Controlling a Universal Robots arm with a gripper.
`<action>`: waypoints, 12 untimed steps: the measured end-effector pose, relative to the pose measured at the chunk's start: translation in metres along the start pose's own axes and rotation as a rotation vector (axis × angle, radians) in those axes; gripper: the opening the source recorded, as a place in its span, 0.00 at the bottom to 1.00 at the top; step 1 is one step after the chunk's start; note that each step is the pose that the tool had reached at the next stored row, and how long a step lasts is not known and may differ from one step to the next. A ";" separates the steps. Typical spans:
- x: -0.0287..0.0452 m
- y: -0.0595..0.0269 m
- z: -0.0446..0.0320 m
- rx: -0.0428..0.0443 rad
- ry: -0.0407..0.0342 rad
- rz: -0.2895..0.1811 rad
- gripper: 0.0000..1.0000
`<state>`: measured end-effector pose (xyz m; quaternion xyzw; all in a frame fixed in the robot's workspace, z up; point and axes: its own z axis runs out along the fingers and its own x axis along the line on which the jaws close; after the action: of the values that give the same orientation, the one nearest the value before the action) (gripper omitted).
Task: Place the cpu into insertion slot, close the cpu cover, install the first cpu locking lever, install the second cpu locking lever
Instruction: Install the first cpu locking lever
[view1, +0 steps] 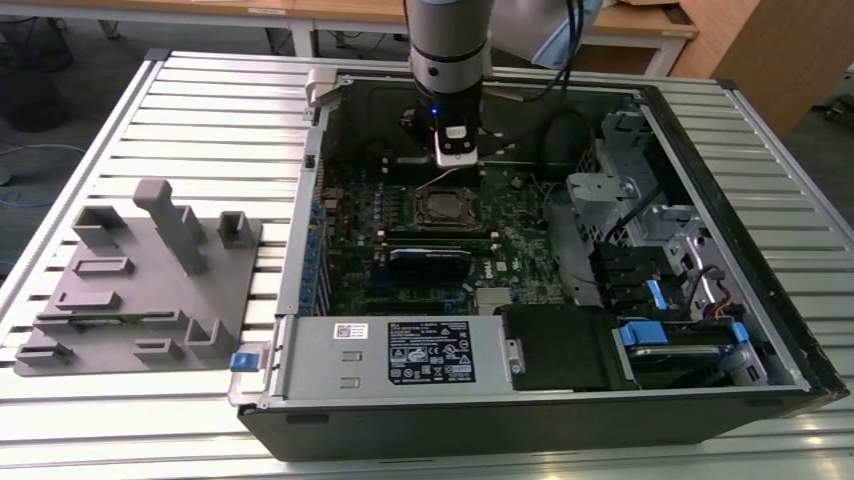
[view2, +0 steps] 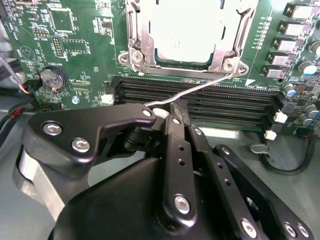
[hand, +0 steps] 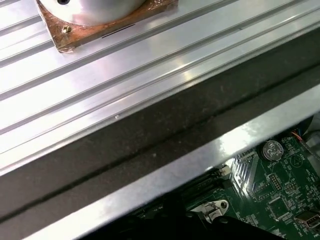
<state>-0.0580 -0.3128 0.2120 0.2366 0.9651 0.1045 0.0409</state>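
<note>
cpu (view2: 182, 35): seated in insertion slot (view1: 419, 208), cpu cover (view2: 140, 45) down over it
pincer (view2: 175, 111): clenched at locking lever (view2: 200, 88) tip, likely to latch cover

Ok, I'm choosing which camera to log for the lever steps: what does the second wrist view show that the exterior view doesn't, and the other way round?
Second wrist view's extra: the cpu seated with the cpu cover lying over it, and a thin wire locking lever running from the socket corner to the gripper.
Exterior view's extra: the whole open computer case, the slatted table, and a grey fixture block on that view's left.
Both: the insertion slot, the green board, the gripper.
</note>
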 end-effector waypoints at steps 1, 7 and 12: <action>0.0000 0.0000 0.0001 -0.0002 0.0001 0.000 0.11; -0.0001 0.0011 -0.0046 -0.0005 0.0001 0.000 0.11; -0.0002 0.0022 -0.0093 -0.0008 0.0001 0.000 0.11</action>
<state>-0.0580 -0.3127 0.2216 0.2366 0.9651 0.1049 0.0410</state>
